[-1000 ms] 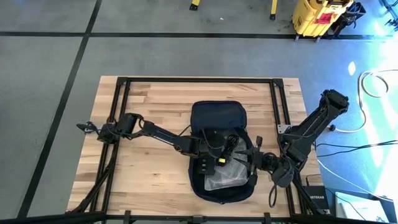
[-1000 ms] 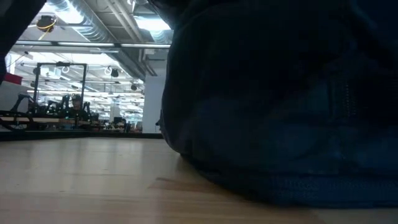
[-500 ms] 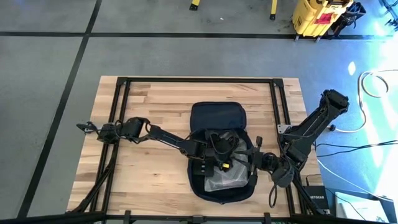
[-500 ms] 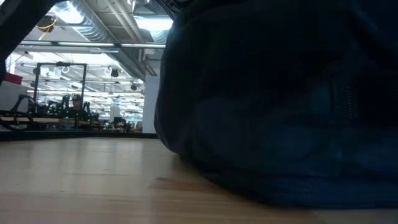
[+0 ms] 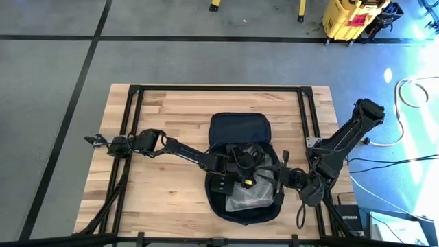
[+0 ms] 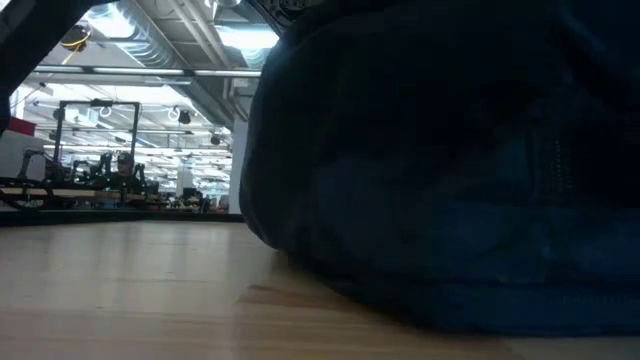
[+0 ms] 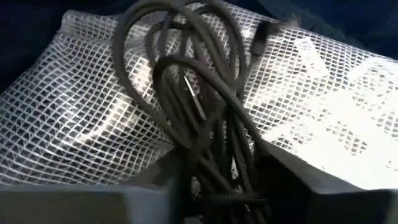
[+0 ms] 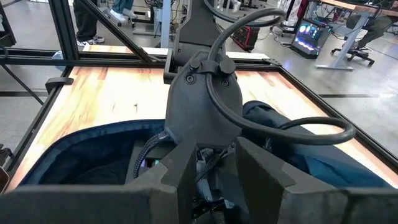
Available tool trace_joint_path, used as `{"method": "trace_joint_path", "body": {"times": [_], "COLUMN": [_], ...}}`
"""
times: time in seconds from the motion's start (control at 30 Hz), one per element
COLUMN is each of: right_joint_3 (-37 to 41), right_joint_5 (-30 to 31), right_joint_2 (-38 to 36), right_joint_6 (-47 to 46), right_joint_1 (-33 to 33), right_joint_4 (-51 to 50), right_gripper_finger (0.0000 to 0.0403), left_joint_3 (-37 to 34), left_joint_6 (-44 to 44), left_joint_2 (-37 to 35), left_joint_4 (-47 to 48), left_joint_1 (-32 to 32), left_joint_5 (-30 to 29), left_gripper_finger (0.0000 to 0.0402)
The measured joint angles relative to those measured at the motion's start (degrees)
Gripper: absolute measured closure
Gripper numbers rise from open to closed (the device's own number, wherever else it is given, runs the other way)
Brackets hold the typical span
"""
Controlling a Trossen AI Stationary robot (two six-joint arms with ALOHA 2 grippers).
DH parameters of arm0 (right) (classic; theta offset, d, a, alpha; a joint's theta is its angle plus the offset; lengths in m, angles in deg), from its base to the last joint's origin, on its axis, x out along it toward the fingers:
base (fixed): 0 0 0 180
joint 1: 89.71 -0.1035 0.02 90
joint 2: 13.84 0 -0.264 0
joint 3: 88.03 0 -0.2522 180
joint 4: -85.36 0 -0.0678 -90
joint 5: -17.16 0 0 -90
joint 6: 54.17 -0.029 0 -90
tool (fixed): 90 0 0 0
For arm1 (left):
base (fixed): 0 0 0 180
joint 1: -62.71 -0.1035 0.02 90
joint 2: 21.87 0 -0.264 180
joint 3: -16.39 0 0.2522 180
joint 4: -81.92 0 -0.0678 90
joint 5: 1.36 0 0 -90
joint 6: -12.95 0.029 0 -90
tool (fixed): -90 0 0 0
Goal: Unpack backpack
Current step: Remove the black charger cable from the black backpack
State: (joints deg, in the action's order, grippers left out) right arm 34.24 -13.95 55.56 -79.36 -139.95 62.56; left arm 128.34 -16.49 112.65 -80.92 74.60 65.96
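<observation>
The dark navy backpack lies open on its back in the middle of the wooden table and fills most of the low view. Inside it a white mesh bag lies under a bundle of black cables. My left gripper reaches into the opening and is closing on the cables. My right gripper sits at the backpack's right rim, with my left arm's wrist close ahead of it in the right wrist view. My left gripper has the cable bundle's lower loops between its two fingers, coming from the table's left, slanting down into the backpack. The rest of the bundle lies slack on the mesh bag. My right gripper holds the backpack at its right rim, coming from the table's right. Its own fingers hide the place of contact.
A black metal frame runs around the tabletop. Bare wood lies left of and behind the backpack. A yellow bin stands on the floor beyond the far right corner. A person's legs show beyond the table.
My left gripper has moved down, deeper into the backpack's opening, onto the cables. In the low view the backpack's side wall has bulged outward. My right gripper has kept still.
</observation>
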Motion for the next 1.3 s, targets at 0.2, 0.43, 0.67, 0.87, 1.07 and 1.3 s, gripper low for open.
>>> {"method": "trace_joint_path", "body": {"times": [0.2, 0.43, 0.67, 0.87, 1.07, 1.3], "right_joint_3": [0.0, 0.0, -1.6, -6.3, -10.9, -12.5], "right_joint_5": [0.0, 0.0, 0.0, 0.2, 1.1, 3.2], "right_joint_2": [0.0, 0.0, 0.0, 0.0, -0.1, 0.0], "right_joint_6": [0.0, 0.0, 1.1, 7.1, 13.5, 15.3], "right_joint_1": [0.0, 0.0, 0.0, 0.0, 0.0, 0.0], "right_joint_4": [0.0, 0.0, -0.1, -0.1, 0.0, -0.4], "right_gripper_finger": [0.0308, 0.0308, 0.0308, 0.0308, 0.0308, 0.0308], "left_joint_3": [-0.1, -0.2, -0.2, -0.2, -0.2, -0.4], "left_joint_6": [2.6, 4.4, 6.5, 9.1, 10.4, 10.0], "left_joint_2": [0.0, -1.9, -6.0, -11.0, -16.5, -21.8], "left_joint_4": [-1.1, -0.8, 0.9, 2.8, 6.4, 18.3], "left_joint_1": [0.1, 0.1, 0.3, 1.3, 2.8, 7.1], "left_joint_5": [1.5, 1.7, 1.6, 0.6, 0.5, -6.4], "left_gripper_finger": [0.0381, 0.0383, 0.0383, 0.0383, 0.0383, 0.0384]}}
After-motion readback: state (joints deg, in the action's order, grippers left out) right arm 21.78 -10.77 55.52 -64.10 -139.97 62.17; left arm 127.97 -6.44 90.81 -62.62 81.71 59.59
